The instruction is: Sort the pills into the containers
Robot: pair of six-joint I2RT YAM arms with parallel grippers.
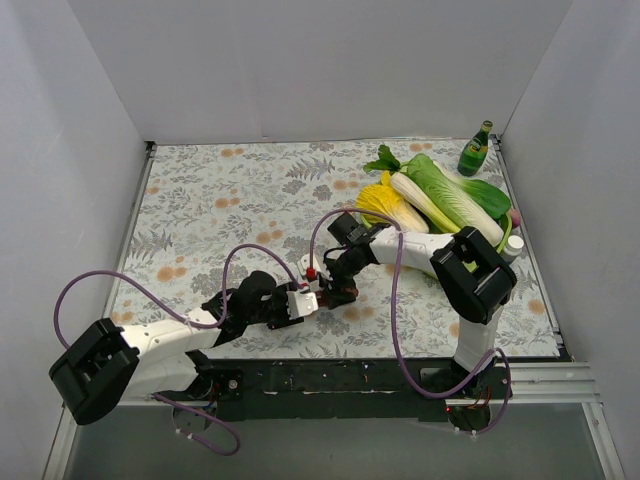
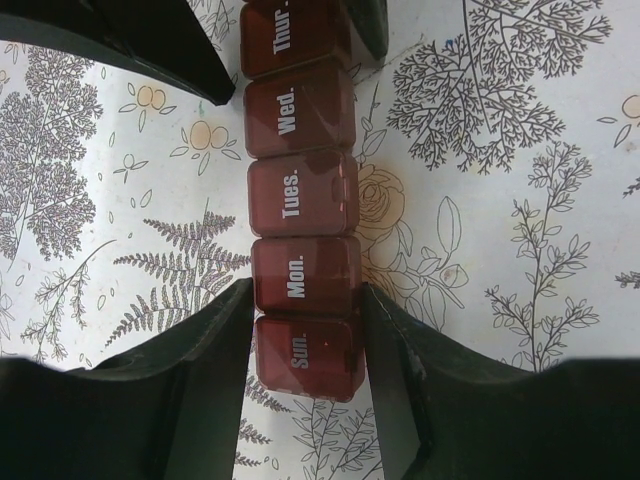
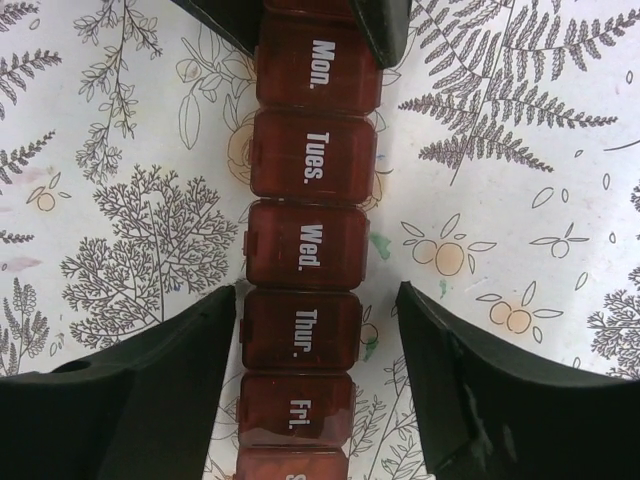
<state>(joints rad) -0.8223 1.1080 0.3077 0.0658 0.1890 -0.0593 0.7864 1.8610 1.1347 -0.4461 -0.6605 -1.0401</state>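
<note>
The containers [image 1: 323, 293] are a strip of dark-red cube compartments lying on the flowered cloth, lids shut, labelled by day. In the left wrist view the containers [image 2: 300, 190] run away from me. My left gripper [image 2: 305, 292] is shut on the strip's "Sun." end, both fingers pressed to its sides. In the right wrist view the containers [image 3: 308, 245] run from "Mon." down past "Fri.". My right gripper [image 3: 315, 292] stands open astride the "Thur." cube, with a clear gap on the right side. In the top view the left gripper [image 1: 299, 304] and the right gripper [image 1: 338, 284] meet over the strip. The pills are out of view.
At the back right lies a green tray [image 1: 505, 232] with corn [image 1: 390, 205] and leafy cabbage [image 1: 445, 195]. A green bottle [image 1: 476, 150] stands in the far corner and a small white bottle [image 1: 514, 244] sits by the tray. White walls enclose the table.
</note>
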